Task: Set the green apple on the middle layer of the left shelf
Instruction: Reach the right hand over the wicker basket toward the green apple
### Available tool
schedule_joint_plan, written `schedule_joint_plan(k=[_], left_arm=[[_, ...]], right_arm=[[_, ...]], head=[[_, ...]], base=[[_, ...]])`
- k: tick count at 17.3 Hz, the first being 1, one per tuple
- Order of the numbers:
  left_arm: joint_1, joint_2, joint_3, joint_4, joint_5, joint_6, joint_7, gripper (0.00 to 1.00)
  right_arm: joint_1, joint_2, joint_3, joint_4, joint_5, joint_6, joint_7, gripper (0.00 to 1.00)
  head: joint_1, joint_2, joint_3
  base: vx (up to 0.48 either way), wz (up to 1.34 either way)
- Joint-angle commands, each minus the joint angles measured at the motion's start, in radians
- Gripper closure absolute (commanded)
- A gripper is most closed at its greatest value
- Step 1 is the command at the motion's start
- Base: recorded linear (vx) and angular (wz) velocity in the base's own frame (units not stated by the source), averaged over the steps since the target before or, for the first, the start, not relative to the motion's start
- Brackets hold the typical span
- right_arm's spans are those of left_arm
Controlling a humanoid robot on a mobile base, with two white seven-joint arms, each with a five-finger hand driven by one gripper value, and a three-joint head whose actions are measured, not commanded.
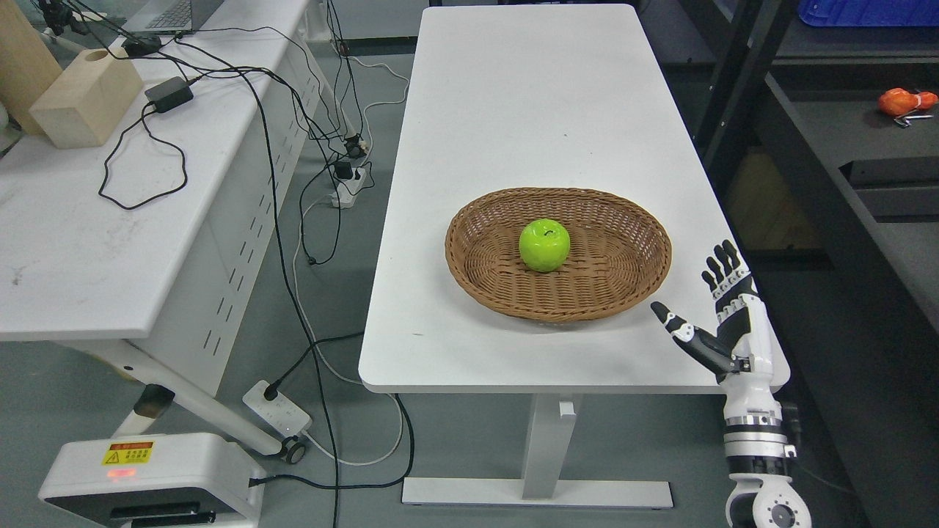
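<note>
A green apple (pixel 544 246) is sitting inside an oval wicker basket (pixel 623 293), a little left of the basket's middle, with its stem dimple facing up. The basket is resting on a white table (pixel 528 110) that is running away from the camera, and it is lying toward the table's near end. The right hand (pixel 722 315) is rising from the lower right on a white forearm, hovering over the table's near right corner, just beside the basket's right rim but not touching it. Its fingers (pixel 722 264) are pointing upward and slightly spread, the thumb is sticking out toward the basket, and the hand is holding nothing. The left arm is not showing anywhere. On the right, a dark shelf unit (pixel 843 147) is standing beside the table, and an orange object (pixel 904 101) is lying on 1 of its surfaces, well apart from the apple. To the left, a second white desk (pixel 73 242) is carrying a wooden block (pixel 84 99) with a round hole in its top, a black power adapter (pixel 169 93) and looping black cables (pixel 286 220) that are trailing down to a power strip (pixel 277 409) on the grey floor.
</note>
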Motion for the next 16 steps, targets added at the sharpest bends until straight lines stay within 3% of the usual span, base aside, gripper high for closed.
schedule_joint_plan(k=[1,4,5,6,8,11,12,16], left_arm=[[0.000,0.017,0.000,0.000,0.000,-0.001,-0.001,0.00],[0.000,0.017,0.000,0.000,0.000,-0.001,-0.001,0.00],[0.000,0.017,0.000,0.000,0.000,-0.001,-0.001,0.00],[0.000,0.017,0.000,0.002,0.000,-0.001,0.001,0.00],[0.000,0.017,0.000,0.000,0.001,-0.001,-0.001,0.00],[0.000,0.017,0.000,0.002,0.000,0.000,0.001,0.00],[0.000,0.017,0.000,0.000,0.000,0.000,-0.001,0.00],[0.000,0.017,0.000,0.000,0.000,-0.001,0.001,0.00]], right_arm=[[-0.020,-0.018,-0.007,-0.002,0.001,0.004,0.007,0.00],[-0.046,-0.047,-0.003,-0.014,0.027,0.009,0.048,0.00],[-0.090,-0.127,0.004,-0.051,0.116,0.004,0.050,0.00],[-0.144,-0.206,0.023,-0.079,0.307,-0.004,0.050,0.00],[-0.205,-0.329,0.113,-0.093,0.549,-0.126,0.047,0.00],[-0.250,-0.362,0.142,-0.114,0.548,-0.203,0.051,0.00],[-0.279,-0.365,0.211,-0.111,0.582,-0.194,0.071,0.00],[-0.388,-0.356,0.361,-0.018,0.792,-0.154,0.264,0.00]], head=[[0.0000,0.000,0.000],[0.0000,0.000,0.000],[0.0000,0.000,0.000],[0.0000,0.000,0.000],[0.0000,0.000,0.000],[0.0000,0.000,0.000],[0.0000,0.000,0.000],[0.0000,0.000,0.000]], base=[[0.000,0.00],[0.000,0.00],[0.000,0.00],[0.000,0.00],[0.000,0.00],[-0.001,0.00],[-0.002,0.01],[0.000,0.00]])
